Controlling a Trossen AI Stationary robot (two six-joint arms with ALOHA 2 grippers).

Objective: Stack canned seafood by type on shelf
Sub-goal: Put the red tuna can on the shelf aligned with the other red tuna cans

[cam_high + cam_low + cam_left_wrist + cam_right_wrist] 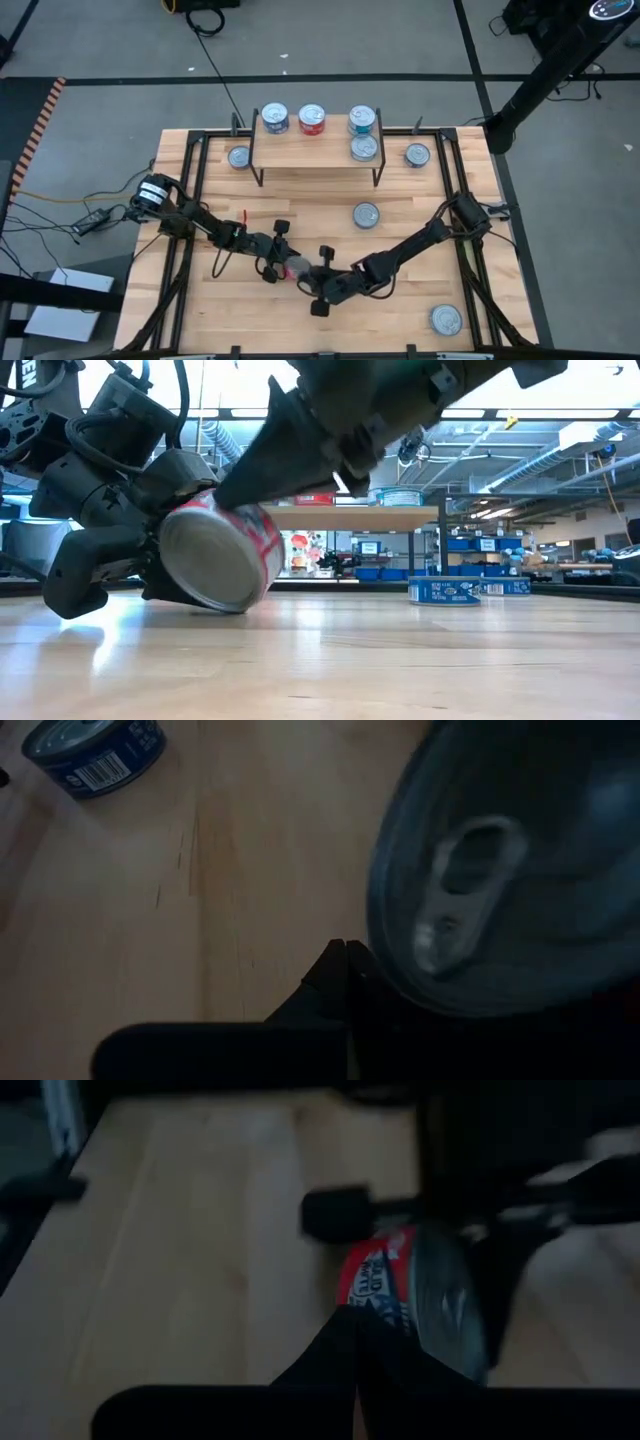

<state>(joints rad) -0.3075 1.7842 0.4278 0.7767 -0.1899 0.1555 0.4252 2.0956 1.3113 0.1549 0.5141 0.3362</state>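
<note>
Two dark robot arms meet near the front middle of the slatted wooden table (pixel 200 310), both working at one red-labelled tin (pixel 215 555) tipped on its edge, its plain silver end facing the low camera. The left claw (pixel 283 265), fingers pressed together, lies against the tin from the left; the right claw (pixel 318 283), also pressed together, comes in from the right with its tip on the tin's rim. Neither is seen pinching the tin. In the right wrist view the red label carries white lettering, too blurred to read.

At the back of the table stands the shelf (pixel 315 150), a light wood plank on thin black legs. Along its rear edge sit a blue tin (pixel 273 117), a red tin (pixel 313 119) and a teal tin (pixel 362 120), with a further tin (pixel 364 148) just in front of the teal one.

Loose tins are scattered around it: one (pixel 238 157) beside the shelf's left legs, one (pixel 417 155) beside its right legs near the table's back right corner, one (pixel 366 215) in the open middle of the table, and one (pixel 446 320) close to the front right edge. A blue tin with a white barcode panel (pixel 95 752) shows in the left wrist view; its print cannot be read.

The front left part of the table, apart from the left arm, is bare wood. Black rails run along both side edges. Cables trail over the grey floor off the table's left side.
</note>
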